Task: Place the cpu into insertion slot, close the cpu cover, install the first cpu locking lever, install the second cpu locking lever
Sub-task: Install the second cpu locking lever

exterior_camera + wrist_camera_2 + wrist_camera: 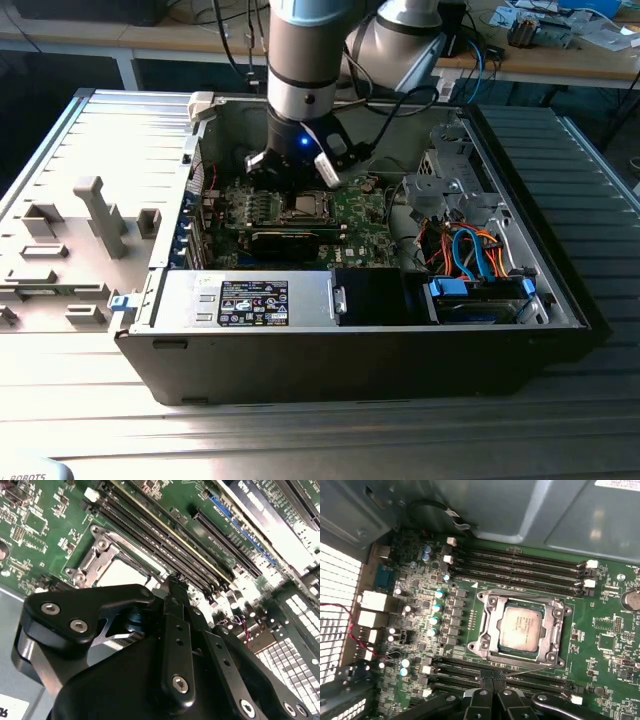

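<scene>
The first wrist view looks straight onto one cpu (521,626), seated in the insertion slot (490,652) with the cpu cover (551,632) lying closed around it and a thin lever wire along the cover's edge. In the second wrist view the gripper (172,587) hangs just beside that socket, fingers drawn together, holding nothing. In the exterior view, the one arm (305,60) reaches down into an open computer case (350,345) that lies on a ribbed grey table (300,430), with a bench of cables behind.

exterior high; wrists near motherboard (600,640)
</scene>
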Controlling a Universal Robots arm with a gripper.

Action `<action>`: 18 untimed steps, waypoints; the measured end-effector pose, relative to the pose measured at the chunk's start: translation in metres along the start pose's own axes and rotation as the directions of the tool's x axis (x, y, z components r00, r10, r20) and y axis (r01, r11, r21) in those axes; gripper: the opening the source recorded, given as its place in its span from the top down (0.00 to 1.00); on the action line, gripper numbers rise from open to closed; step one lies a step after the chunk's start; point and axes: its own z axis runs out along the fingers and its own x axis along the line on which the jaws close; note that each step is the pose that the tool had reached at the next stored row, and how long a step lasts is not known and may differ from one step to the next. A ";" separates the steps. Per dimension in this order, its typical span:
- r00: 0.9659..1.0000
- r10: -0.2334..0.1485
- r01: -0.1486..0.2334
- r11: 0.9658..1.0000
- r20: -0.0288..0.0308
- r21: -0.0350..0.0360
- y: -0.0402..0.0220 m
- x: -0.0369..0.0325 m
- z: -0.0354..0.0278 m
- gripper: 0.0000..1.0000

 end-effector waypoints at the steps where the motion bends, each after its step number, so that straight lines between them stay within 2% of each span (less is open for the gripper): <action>1: 1.000 0.000 0.000 1.000 0.000 -0.007 -0.0014 -0.0003 0.0008 0.89; 2: 1.000 0.000 0.000 1.000 0.001 -0.013 -0.0022 -0.0002 0.0013 0.89; 5: 1.000 -0.002 0.002 0.999 0.006 -0.040 -0.0055 0.0003 0.0028 0.89; 6: 1.000 -0.003 0.003 0.999 0.008 -0.052 -0.0065 0.0004 0.0037 0.89; 8: 1.000 -0.003 0.003 0.998 0.009 -0.059 -0.0073 0.0006 0.0052 0.89; 13: 1.000 -0.003 0.004 0.998 0.010 -0.063 -0.0104 0.0040 0.0082 0.89; 15: 1.000 -0.004 0.005 0.997 0.012 -0.076 -0.0109 0.0091 0.0103 0.89; 18: 1.000 -0.004 0.005 0.997 0.013 -0.082 -0.0118 0.0109 0.0140 0.89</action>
